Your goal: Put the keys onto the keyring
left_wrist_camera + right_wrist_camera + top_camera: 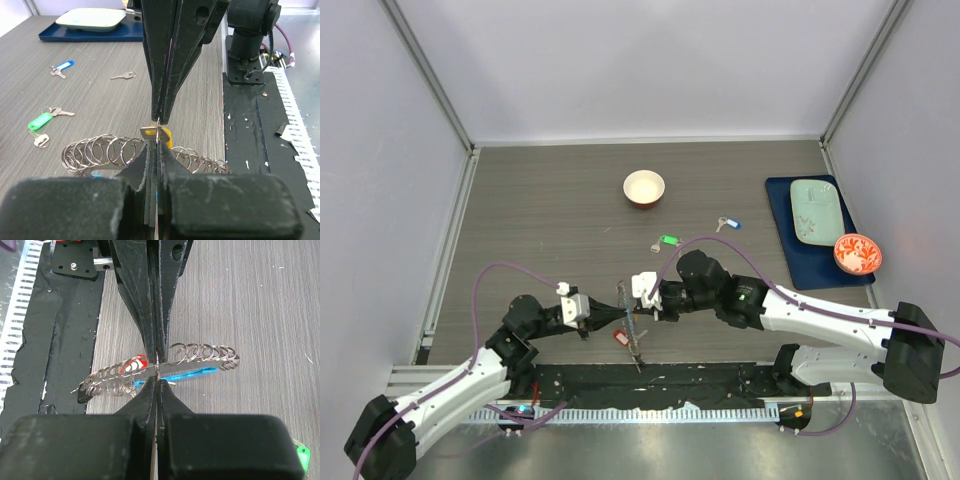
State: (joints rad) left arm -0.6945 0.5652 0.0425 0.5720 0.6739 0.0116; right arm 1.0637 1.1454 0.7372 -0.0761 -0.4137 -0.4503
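My two grippers meet tip to tip low over the table's near middle. My left gripper (618, 314) (157, 145) is shut, with the silver head of a yellow-tagged key (151, 133) at its tips. My right gripper (632, 308) (158, 380) is shut on a thin wire of the keyring (200, 356), which carries several small rings and a blue tag (197, 373). The keyring (100, 149) hangs between the grippers. A red-tagged key (134, 363) lies under it. Green-tagged (667, 240), blue-tagged (728, 223) and plain (124, 76) keys lie loose on the table.
A small white bowl (644, 187) stands at the back middle. A dark blue mat (798, 262) on the right holds a pale green plate (818, 210) and a red patterned bowl (857, 254). A black strip (720, 385) runs along the near edge.
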